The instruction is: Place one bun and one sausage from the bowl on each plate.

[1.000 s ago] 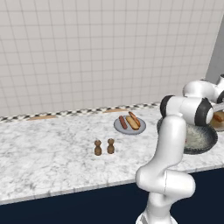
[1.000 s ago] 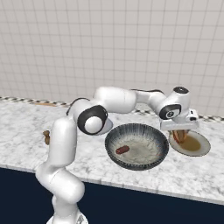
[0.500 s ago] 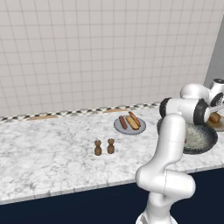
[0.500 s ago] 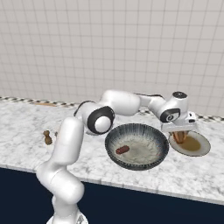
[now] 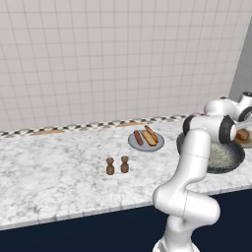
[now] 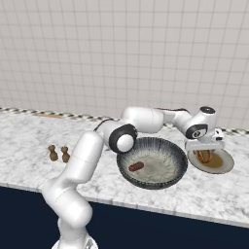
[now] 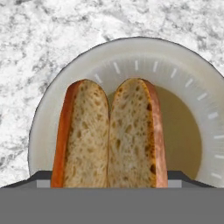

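Hovering over the right plate (image 7: pixel 205 131), jaws apparently gripping the bun (image 7: pixel 109 135). Risk: releasing off-center tips it over the rim. Sausage (image 6: pixel 135 167) remains in bowl (image 6: pixel 172 177).

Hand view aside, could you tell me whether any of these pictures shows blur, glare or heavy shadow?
Hand view: bun crumb sharp, plate evenly lit. Right base view: soft, bowl speckle smeared, no glare. Left base view: flat light, faint shadows beside the shakers.
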You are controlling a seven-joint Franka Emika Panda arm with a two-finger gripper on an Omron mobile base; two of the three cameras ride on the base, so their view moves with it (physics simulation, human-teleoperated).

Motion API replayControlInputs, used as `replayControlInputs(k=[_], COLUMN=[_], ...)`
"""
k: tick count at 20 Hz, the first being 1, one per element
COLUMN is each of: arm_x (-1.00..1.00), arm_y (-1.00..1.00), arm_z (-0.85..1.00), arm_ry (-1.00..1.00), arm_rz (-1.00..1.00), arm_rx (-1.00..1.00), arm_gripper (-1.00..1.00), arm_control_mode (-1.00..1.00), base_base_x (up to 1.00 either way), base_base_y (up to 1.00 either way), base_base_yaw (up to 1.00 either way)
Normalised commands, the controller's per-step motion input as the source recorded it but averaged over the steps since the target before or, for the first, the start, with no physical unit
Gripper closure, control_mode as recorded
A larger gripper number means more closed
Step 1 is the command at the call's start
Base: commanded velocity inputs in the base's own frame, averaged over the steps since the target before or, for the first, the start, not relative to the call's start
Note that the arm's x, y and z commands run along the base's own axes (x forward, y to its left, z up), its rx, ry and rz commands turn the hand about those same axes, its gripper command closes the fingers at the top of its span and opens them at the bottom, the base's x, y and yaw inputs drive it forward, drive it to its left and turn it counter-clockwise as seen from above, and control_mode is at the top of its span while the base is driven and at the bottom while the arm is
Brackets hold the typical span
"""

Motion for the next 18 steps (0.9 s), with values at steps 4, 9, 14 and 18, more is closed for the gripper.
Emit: replayControlInputs(k=[4, 9, 14, 18], arm_x=[-0.08, 0.00, 0.00, 0.00], arm_y=[0.00, 0.06, 0.00, 0.00], arm_z=[-0.17, -0.05, 0.00, 0.00], arm_ry=[0.02, 0.00, 0.00, 0.00], arm_rz=[0.00, 0.00, 0.00, 0.00], arm_rx=[0.00, 0.00, 0.00, 0.00], arm_gripper=[1.00, 1.00, 1.00, -1.00], arm_control_mode=[-1.00, -1.00, -1.00, -1.00], base_base_x=[0.00, 0.00, 0.00, 0.00], base_base_y=[0.00, 0.00, 0.00, 0.00], base_base_yaw=[0.00, 0.00, 0.00, 0.00])
